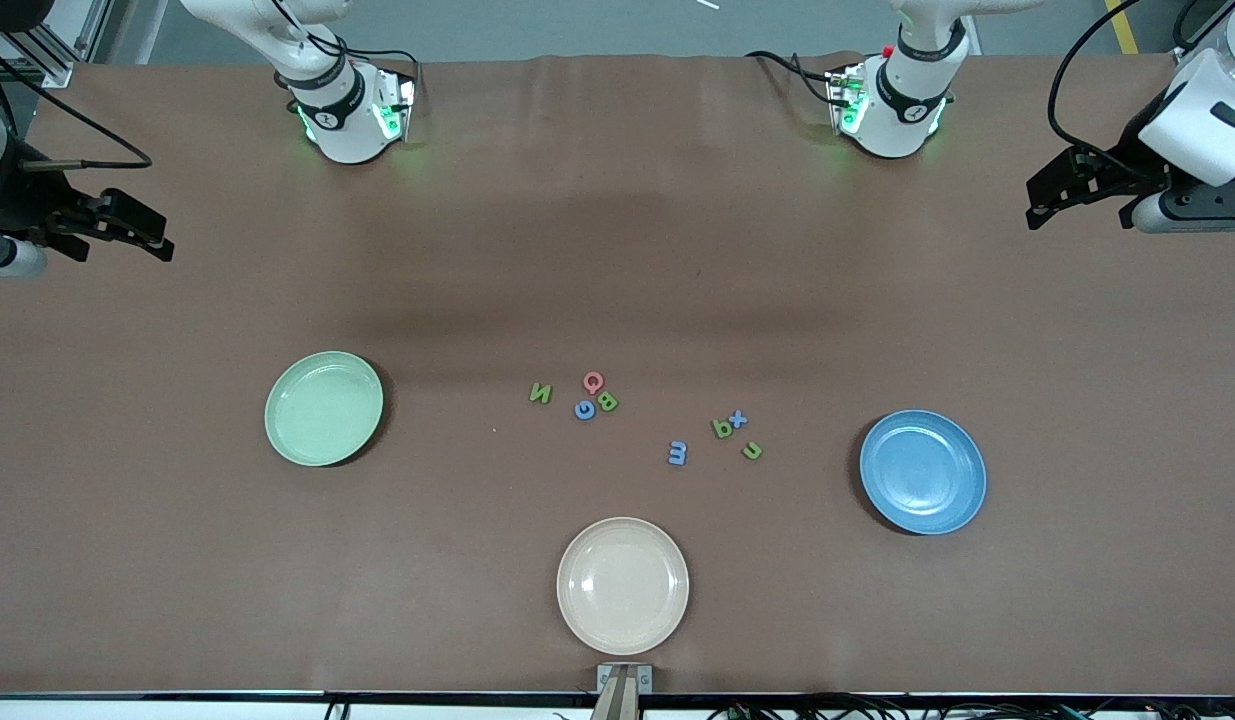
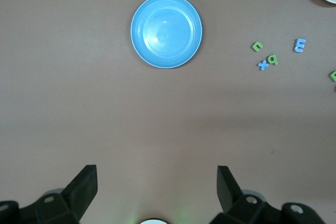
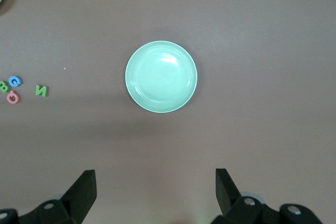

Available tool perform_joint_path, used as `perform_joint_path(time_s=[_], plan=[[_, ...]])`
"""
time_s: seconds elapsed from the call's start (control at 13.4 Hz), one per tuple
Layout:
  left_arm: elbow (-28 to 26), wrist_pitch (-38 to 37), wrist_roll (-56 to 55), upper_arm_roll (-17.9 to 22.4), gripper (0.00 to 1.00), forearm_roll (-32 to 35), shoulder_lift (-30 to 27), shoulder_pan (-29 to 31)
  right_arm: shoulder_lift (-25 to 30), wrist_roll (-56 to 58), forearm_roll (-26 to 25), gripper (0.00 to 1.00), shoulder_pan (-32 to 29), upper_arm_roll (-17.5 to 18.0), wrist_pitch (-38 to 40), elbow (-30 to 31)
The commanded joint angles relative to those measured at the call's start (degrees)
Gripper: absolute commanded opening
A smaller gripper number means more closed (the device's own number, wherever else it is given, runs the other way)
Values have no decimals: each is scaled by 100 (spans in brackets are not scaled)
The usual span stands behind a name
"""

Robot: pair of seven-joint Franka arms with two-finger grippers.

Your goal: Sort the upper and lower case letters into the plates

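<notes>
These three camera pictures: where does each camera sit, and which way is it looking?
Front view: high across the table, facing both arm bases; left tool and right tool hang open at the table's ends.
Left wrist view: looks down on the round blue plate; its own open tool's fingers show.
Right wrist view: looks down on the round pale green plate, fingers showing.
Shared: both plates appear in the front view.

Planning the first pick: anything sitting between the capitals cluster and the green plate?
Nothing visible. Bare table lies between the green N, the capital closest to it, and the pale green plate. The cream plate sits nearer the front camera, off that line. Both grippers, right and left, wait open at the table's ends.
</notes>
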State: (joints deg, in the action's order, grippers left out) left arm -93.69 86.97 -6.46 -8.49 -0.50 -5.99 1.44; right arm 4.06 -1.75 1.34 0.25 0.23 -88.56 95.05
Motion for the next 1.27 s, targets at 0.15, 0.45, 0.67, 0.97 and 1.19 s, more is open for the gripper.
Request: perform_joint_path(time_s=[0.15,0.45,0.67,0.97,1.19], plan=[[123,-5,110,-4,100,-38,81,14,156,52,155,100,71,-66,-83,163],[237,13,-162,-74,100,14,370,-64,156,52,156,100,71,-67,-65,163],[237,310,-548,-179,100,-3,765,-109,156,78,147,100,71,-75,-65,146],[210,1170,-1321,-180,100,6,1555,-433,-89,70,42,100,45,-84,-21,-126],[210,2023,-2049,-171,100,6,2319,-670,-808,52,41,100,-8,-93,-213,-258]])
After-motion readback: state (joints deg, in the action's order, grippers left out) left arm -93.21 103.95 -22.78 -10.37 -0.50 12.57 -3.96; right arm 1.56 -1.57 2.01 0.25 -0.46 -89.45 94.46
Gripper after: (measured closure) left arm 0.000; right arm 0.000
